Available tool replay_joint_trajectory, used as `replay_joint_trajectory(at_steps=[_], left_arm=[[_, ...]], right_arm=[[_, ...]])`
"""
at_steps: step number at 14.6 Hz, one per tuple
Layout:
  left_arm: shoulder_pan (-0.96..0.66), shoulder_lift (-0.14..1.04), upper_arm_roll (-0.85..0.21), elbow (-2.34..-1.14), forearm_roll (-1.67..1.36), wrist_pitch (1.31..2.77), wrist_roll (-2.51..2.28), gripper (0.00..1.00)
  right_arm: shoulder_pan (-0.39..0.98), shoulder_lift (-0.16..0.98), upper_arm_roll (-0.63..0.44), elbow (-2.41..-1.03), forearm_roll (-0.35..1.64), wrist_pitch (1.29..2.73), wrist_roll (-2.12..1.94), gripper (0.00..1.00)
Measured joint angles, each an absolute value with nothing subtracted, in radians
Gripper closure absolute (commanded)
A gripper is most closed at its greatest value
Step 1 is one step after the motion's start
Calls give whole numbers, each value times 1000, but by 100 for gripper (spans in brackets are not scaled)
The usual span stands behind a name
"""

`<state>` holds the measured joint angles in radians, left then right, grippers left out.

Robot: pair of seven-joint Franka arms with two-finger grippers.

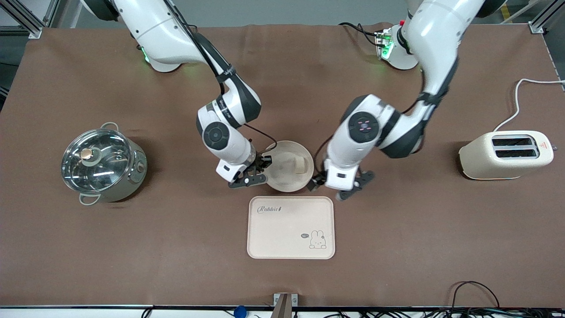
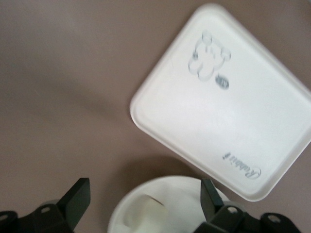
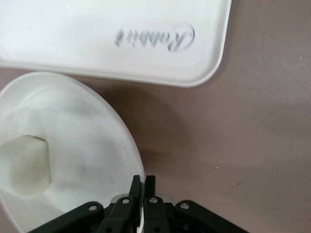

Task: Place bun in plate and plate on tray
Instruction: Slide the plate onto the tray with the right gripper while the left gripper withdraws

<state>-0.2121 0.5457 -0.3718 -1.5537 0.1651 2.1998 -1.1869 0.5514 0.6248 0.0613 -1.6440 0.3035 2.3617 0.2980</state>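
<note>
Cream bun sits in the plate at the tray's twelve o'clock; right gripper pinches its rim, left gripper gapes, so lift level.

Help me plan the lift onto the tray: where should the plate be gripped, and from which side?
Probably by its raised rim, since the plate is shallow and the bun sits just off its middle. The right gripper is shut on the rim at the right arm's end; the left gripper, open, could take the rim toward the left arm's end.
</note>
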Motion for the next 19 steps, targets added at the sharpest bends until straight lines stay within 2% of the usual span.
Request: replay_joint_trajectory(at_steps=[4,9,12,15,16,17,19], left_arm=[[-77,395,-371,-1549,167,2042,-870,0],[49,245,-370,-1504,167,1774,-533,0],[112,177,-370,-1476,167,1665,-367,0],[155,116,-348,-1474,150,1602,-225,0],[137,94,-303,-1474,125,1584,-185,0],[112,80,-262,-1474,112,1566,-164,0],[51,61,-179,-1475,97,1524,-131,0]], right_arm=[[531,657,63,-1550,329,2361,310,100],[448,904,61,-1302,333,2420,352,100],[426,1035,62,-1164,335,2460,417,100],[425,1086,65,-1083,339,2463,439,97],[425,1092,66,-1076,339,2466,443,58],[425,1094,67,-1073,339,2467,446,24],[426,1100,67,-1071,339,2472,447,4]])
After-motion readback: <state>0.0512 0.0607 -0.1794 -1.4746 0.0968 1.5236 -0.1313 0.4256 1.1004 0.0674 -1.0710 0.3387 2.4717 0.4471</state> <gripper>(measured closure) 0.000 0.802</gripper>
